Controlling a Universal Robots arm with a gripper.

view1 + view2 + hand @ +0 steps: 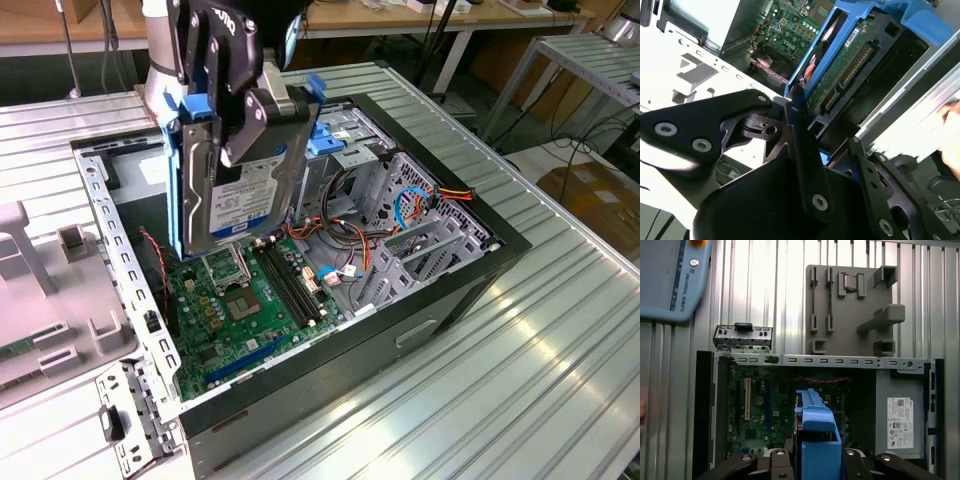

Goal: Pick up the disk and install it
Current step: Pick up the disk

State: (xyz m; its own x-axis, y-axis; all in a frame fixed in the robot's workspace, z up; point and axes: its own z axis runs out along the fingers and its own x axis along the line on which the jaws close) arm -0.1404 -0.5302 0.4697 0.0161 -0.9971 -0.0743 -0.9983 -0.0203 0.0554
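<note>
The disk [232,195] is a silver drive with a white-and-blue label and blue side rails. It hangs upright on edge over the open computer case [440,300], above the motherboard [235,300]. My gripper [236,125] is shut on it from above, with black fingers [262,120] pressing its flat faces. In the second wrist view the disk's green circuit-board underside [847,67] and its blue rail [812,55] run away from the fingers [796,135]. The first wrist view looks down along the disk's blue rail [816,432] into the case.
A metal drive cage with blue latches [332,135] stands at the case's far side, beside bundled cables [400,210]. The grey power-supply box [900,412] fills one corner. A grey fixture plate [855,305] lies outside the case, and a teach pendant [670,275] rests on the ribbed table.
</note>
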